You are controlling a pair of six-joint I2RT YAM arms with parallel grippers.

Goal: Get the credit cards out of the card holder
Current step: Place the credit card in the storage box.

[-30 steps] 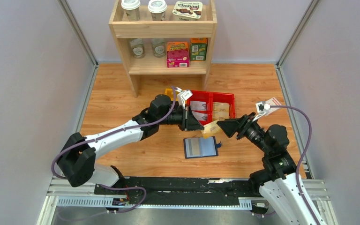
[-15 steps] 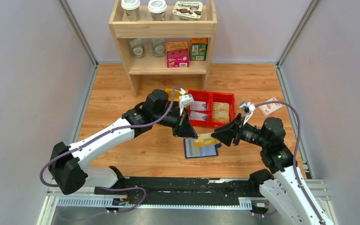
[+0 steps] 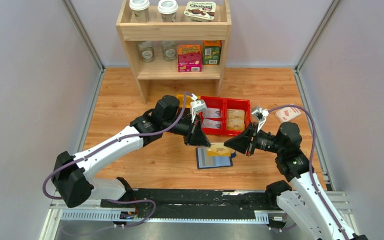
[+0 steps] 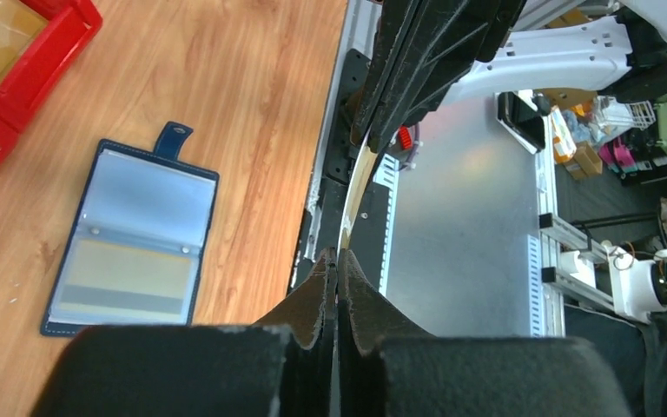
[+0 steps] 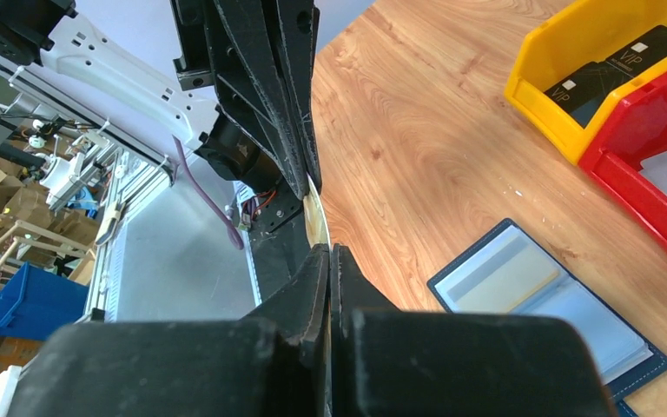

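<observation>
Left hand (image 3: 206,144): clamped shut on one end of a tan card (image 3: 219,149) — held in the air.
Right hand (image 3: 227,145): pinched shut on the other end.
Card holder (image 3: 211,162): lay open on the counter (image 3: 130,105) — just below.

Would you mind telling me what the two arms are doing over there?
The arms meet over the open card holder. The left gripper and the right gripper are each shut on the same tan card, one at each end, which looks like a handover. A second card sits in one of the holder's sleeves, not yet taken out.
</observation>
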